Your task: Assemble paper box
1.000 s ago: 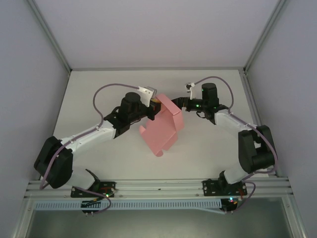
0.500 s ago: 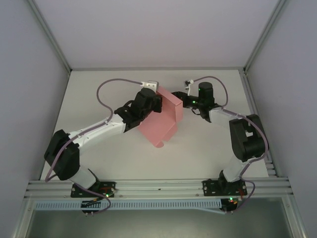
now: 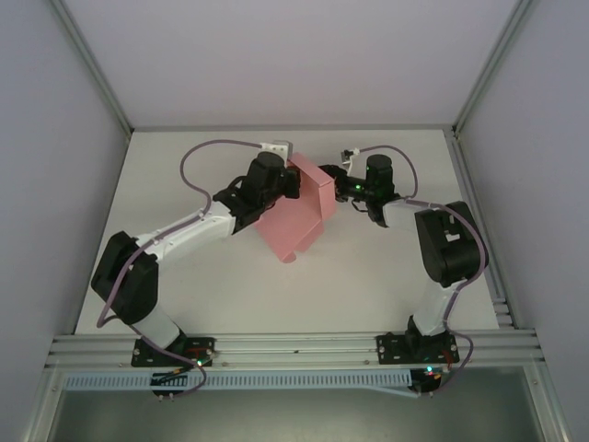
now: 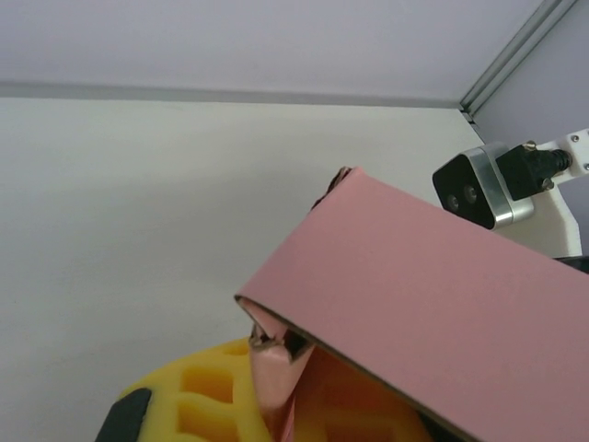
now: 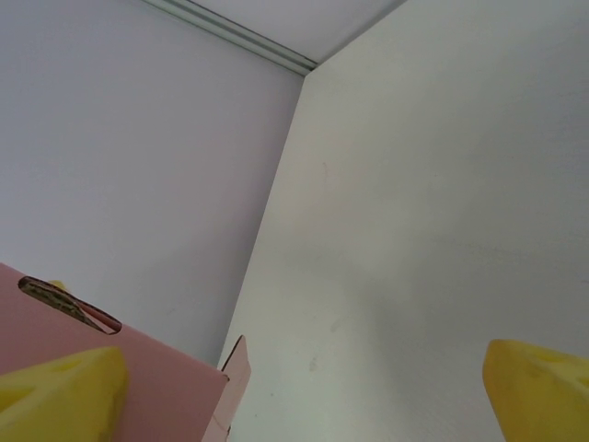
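The paper box is a salmon-pink, partly folded sheet held tilted above the middle of the table. My left gripper is shut on a flap at its far upper corner. In the left wrist view that pink flap is pinched between the yellow fingers, and a wide folded panel slopes across in front. My right gripper stands open just right of the box's upper edge. In the right wrist view its yellow fingertips are far apart, with a corner of the box beside the left one.
The white table is walled at the back and both sides, with metal posts at the corners. The right arm's wrist camera sits close behind the box. The arm bases stand on the near rail.
The left arm has swung toward the back, carrying the box with it. The right gripper has shifted left, closer to the box's upper edge, and stayed open.
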